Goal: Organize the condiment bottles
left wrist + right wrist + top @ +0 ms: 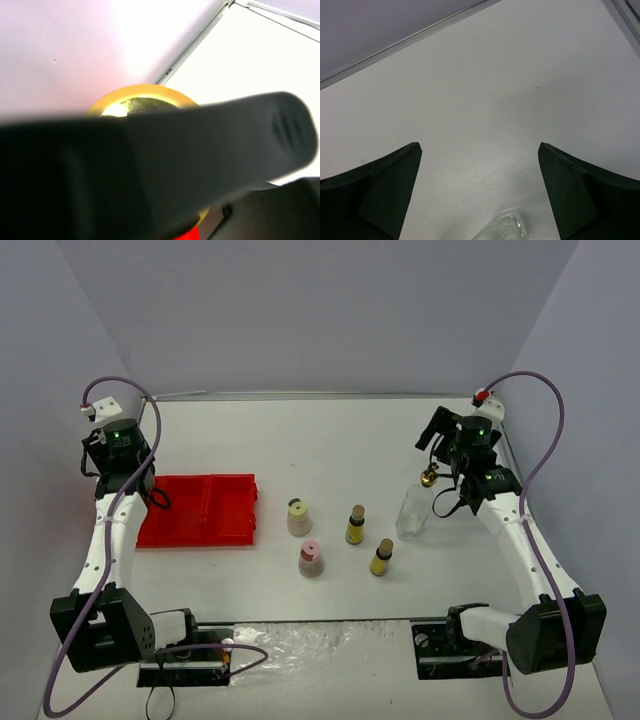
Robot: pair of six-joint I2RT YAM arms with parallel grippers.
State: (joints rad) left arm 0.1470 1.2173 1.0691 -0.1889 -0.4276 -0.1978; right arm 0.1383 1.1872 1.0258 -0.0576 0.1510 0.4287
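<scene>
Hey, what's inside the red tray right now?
The red tray shows bare compartments. Its left end is covered by the left gripper, whose wrist view shows a round, gold-rimmed end behind a finger; the bottle's body is hidden.

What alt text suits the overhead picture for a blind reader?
Four small capped bottles and a clear glass bottle stand on a white table, a red tray to their left. The right gripper hovers beside the glass bottle.
</scene>
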